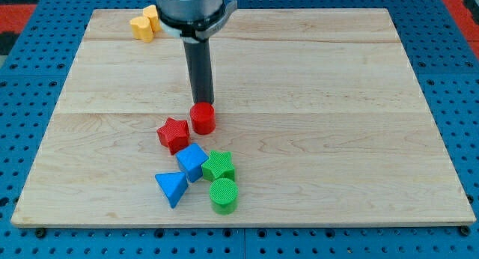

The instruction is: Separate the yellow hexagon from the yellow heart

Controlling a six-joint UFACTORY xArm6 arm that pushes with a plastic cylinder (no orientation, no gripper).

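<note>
Two yellow blocks sit touching at the view's top left of the wooden board: the yellow heart [140,26] and, just right of it, the yellow hexagon [152,16], partly hidden by the arm's body. My tip [201,102] is near the board's middle, right above the red cylinder [203,118], far below and right of the yellow pair.
A red star [173,134] lies left of the red cylinder. Below them cluster a blue cube [192,162], a green star [218,166], a blue triangle [172,187] and a green cylinder [223,195]. The board [337,102] rests on a blue pegboard.
</note>
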